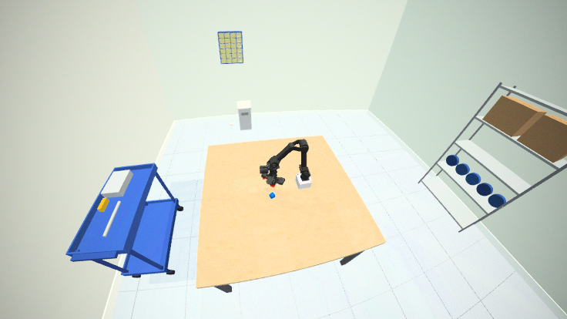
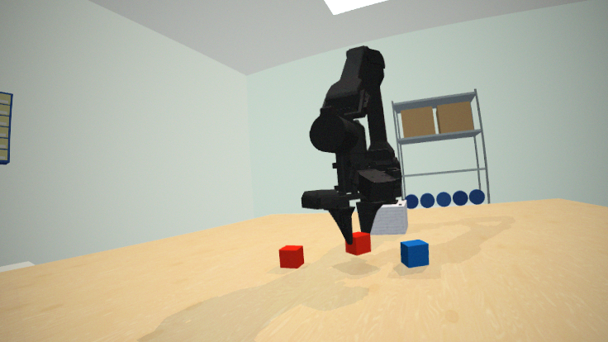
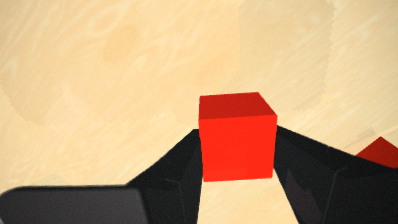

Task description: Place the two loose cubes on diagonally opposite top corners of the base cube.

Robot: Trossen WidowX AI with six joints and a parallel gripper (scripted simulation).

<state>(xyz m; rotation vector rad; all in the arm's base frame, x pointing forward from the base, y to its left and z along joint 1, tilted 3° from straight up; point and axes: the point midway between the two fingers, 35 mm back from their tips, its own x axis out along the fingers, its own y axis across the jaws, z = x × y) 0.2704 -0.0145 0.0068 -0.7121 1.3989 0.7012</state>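
Observation:
A bright red cube (image 1: 273,185) (image 2: 358,244) (image 3: 238,150) is between the fingers of my gripper (image 2: 358,239) (image 3: 233,134), which is shut on it. The cube is a little above the wooden table, with its shadow apart below it in the exterior view. A second red cube (image 2: 291,257) rests on the table to the left in the exterior view. It also shows partly behind a finger in the wrist view (image 3: 380,151). A blue cube (image 1: 272,195) (image 2: 414,254) stands on the table to the right in the exterior view, with nothing on top. It is out of the wrist view.
The arm stands on a white block (image 1: 303,182) (image 2: 390,220) on the table (image 1: 285,237) (image 2: 488,297). A blue cart (image 1: 158,233) is left of the table, and a shelf rack (image 1: 485,162) (image 2: 438,138) is farther off.

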